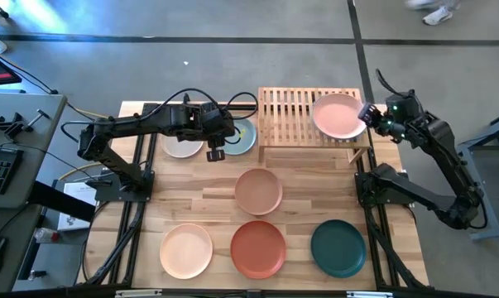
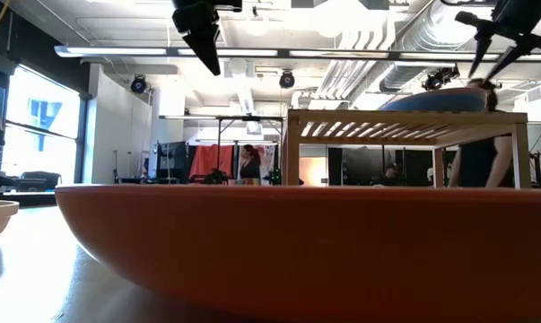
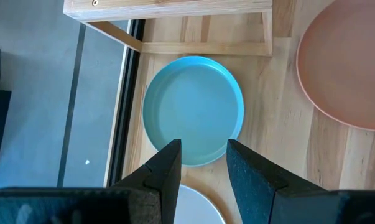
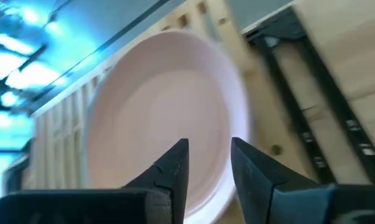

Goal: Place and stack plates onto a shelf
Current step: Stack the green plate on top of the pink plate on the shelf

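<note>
A pink plate [image 1: 338, 116] lies on a blue one on the slats at the right end of the shelf [image 1: 286, 116]. My right gripper [image 1: 367, 114] is open just off the plate's right rim, its fingers [image 4: 175, 165] spread above that rim and apart from it. My left gripper [image 3: 204, 155] hangs open over the near rim of a blue plate [image 3: 193, 109], which lies on the table left of the shelf beside an off-white plate [image 1: 181, 146]. In the low view both grippers sit well up, with the right gripper [image 2: 493, 54] above the shelf top.
On the table in front of the shelf lie a tan-pink plate [image 1: 258, 190], a peach plate [image 1: 185, 251], an orange-red plate [image 1: 258, 248] and a dark green plate [image 1: 338, 247]. The shelf's left half shows bare slats. People stand in the room beyond [image 2: 248, 166].
</note>
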`<state>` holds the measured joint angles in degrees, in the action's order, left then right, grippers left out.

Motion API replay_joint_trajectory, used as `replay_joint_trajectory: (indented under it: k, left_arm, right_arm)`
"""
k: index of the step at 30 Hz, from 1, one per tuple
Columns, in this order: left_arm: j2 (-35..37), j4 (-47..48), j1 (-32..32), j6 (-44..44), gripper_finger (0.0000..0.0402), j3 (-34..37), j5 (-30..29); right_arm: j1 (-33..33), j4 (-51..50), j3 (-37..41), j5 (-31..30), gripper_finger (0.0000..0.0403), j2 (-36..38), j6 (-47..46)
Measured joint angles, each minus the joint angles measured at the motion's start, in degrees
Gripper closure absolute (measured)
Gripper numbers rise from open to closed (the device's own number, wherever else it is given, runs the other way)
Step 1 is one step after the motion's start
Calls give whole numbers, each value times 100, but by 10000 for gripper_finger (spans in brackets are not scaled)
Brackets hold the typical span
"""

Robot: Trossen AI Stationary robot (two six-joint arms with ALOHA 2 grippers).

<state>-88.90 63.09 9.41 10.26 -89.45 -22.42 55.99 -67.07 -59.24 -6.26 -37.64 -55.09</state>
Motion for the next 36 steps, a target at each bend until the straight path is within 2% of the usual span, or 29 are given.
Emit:
replay_joint_trajectory:
  k: [7, 11, 18, 21, 28, 36]
  left_arm:
    - [0, 81, 0, -600, 286, 0, 166]
    - [0, 458, 0, -885, 286, 5, 525]
    - [4, 1097, -2, -1189, 286, 382, 691]
    - [3, 1088, -10, -1386, 286, 636, 725]
    - [3, 1093, -49, -1624, 286, 1022, 1287]
    - [2, 1008, -90, -1635, 286, 1134, 1314]
  right_arm:
    - [-135, 928, -2, 1911, 304, 63, 306]
    - [-441, 1708, -2, 2457, 304, 60, 258]
    - [-1406, 2700, 0, 2577, 304, 25, 48]
    - [-1917, 2942, -2, 2478, 304, -89, -117]
    - [-3223, 3315, -2, 2252, 304, -635, -352]
    - [-4626, 3554, -2, 1917, 304, -1335, -349]
